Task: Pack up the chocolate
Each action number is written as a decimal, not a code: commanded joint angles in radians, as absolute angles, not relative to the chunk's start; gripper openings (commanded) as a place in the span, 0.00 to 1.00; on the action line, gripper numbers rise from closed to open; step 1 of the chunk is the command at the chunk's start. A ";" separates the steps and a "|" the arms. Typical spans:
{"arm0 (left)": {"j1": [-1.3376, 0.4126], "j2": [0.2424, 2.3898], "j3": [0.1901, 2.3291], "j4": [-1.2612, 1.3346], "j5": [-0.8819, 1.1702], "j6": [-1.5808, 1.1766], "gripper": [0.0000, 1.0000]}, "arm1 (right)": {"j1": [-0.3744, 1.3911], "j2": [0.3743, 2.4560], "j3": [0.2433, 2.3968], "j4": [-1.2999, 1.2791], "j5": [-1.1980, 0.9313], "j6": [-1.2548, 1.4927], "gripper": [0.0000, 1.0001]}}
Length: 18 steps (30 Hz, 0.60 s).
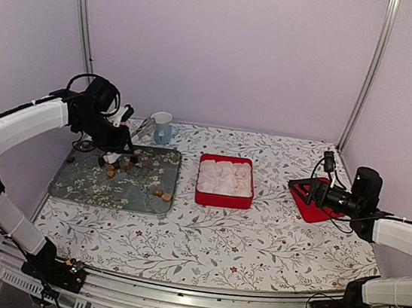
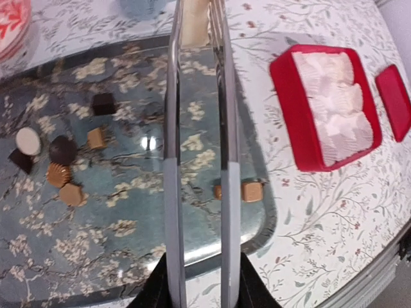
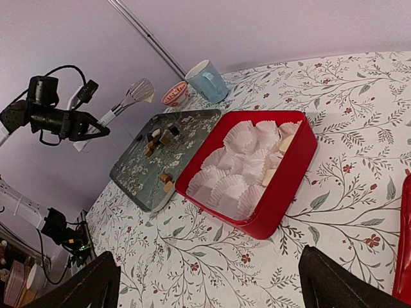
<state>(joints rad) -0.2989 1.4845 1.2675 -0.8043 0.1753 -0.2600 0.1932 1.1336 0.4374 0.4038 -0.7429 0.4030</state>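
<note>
Left wrist: left pincer [image 2: 202, 294] pinching tongs [image 2: 172, 192]; chocolate [image 2: 63, 151] squat, scattered on tray [image 2: 128, 125]; right pincer [image 3: 212, 282] spread.

The top camera looks down from above and behind the arms, taking in the whole table [image 1: 255, 244]. The left wrist camera hangs close above the tray [image 2: 128, 212], looking along the tongs [image 2: 172, 192]. The right wrist camera sits low, farther off, facing leftward. All three share tray and red box [image 1: 223, 200].
</note>
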 commanded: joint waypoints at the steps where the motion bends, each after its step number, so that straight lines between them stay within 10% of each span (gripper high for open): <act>1: -0.441 1.494 1.343 -0.696 0.254 -0.237 0.13 | 0.187 1.114 0.433 0.403 -0.754 0.399 0.99; 18: -0.795 1.882 1.549 -0.515 0.389 -0.187 0.11 | 0.187 1.033 0.372 0.428 -0.720 0.408 0.99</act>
